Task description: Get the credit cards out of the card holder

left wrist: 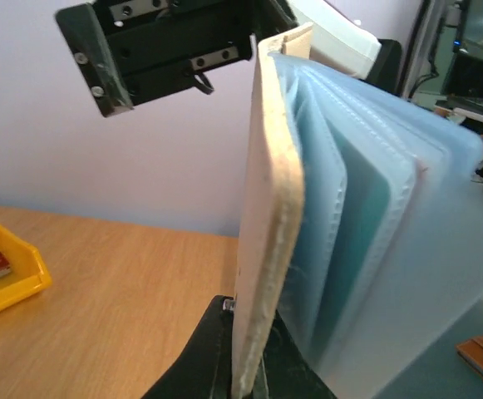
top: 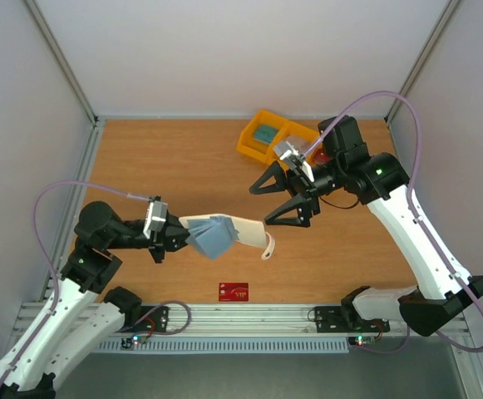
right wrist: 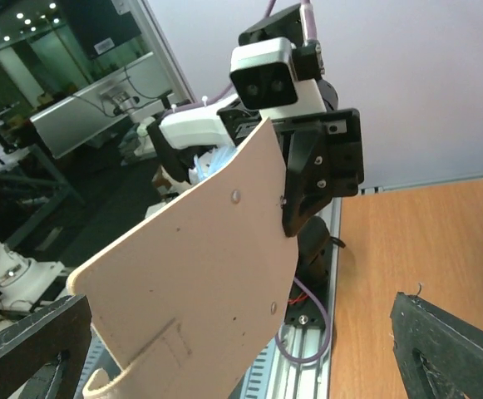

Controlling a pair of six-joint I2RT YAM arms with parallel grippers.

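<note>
Card [top: 234, 291], red with white lettering, flat on the table [top: 158, 166] by the near edge, already out of the holder. Just beyond it, held off the table at centre-left: card holder [top: 239, 230], cream cover outward, pale blue sleeves fanned open, snap tab drooping at the right end. Clamped by its left edge in the left jaws, closed tight on the cover; left arm raised, stretched rightward, wrist level. No further cards to be made out in the sleeves. Farther right, right jaws spread wide and empty, near the tab end but apart from it; right arm arched high, wrist turned back toward the holder. For the step in hand, probably a reach into a sleeve: keep the holder steady, aim one jaw tip at an open sleeve mouth, pinch only a card edge, draw along the sleeve. At the far edge, yellow bin tray [top: 247, 148].
</note>
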